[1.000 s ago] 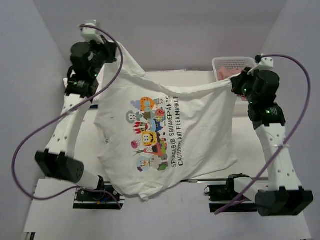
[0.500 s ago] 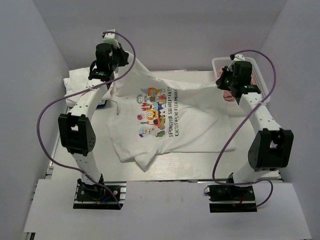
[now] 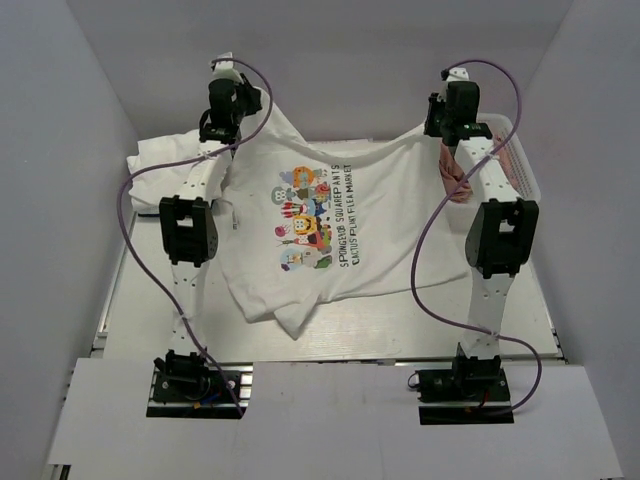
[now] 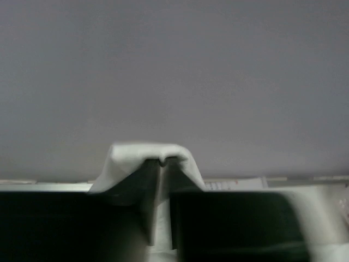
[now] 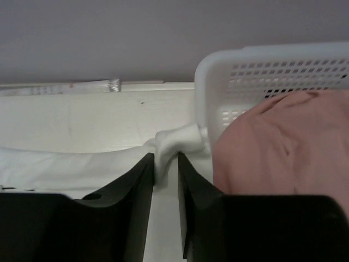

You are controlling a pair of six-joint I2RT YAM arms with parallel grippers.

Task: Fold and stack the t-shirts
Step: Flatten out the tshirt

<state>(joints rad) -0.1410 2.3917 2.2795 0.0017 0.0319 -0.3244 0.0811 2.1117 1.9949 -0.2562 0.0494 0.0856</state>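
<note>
The step in hand looks like laying the shirt out flat, before any fold is made. The left gripper (image 3: 232, 110) is loosening its hold on a bit of white cloth, and its own camera shows that bit bunched up over its tips. The right gripper (image 3: 447, 110) is loosening too, with a small twist of cloth still between its fingers (image 5: 139, 180). Both are holding the far edge of the printed t-shirt (image 3: 330, 230), which stretches from one gripper to the other and spreads out in front of them over the table (image 3: 400, 320). The shirt is soft and thin, with bright cartoon people and dark letters on it. The edge farthest from the grippers is bumpy, with one corner flopped over. Next, I think both grippers should go down together, let go, and then smooth that bumpy edge. Soft cloth can slide and wrinkle, so slow moves seem best. Just beside the right gripper is a hard white basket (image 5: 262, 71) full of little holes, with a pink cloth (image 5: 272, 142) inside. Off past the left gripper sits a white bundle (image 3: 160, 160), maybe a folded shirt.
</note>
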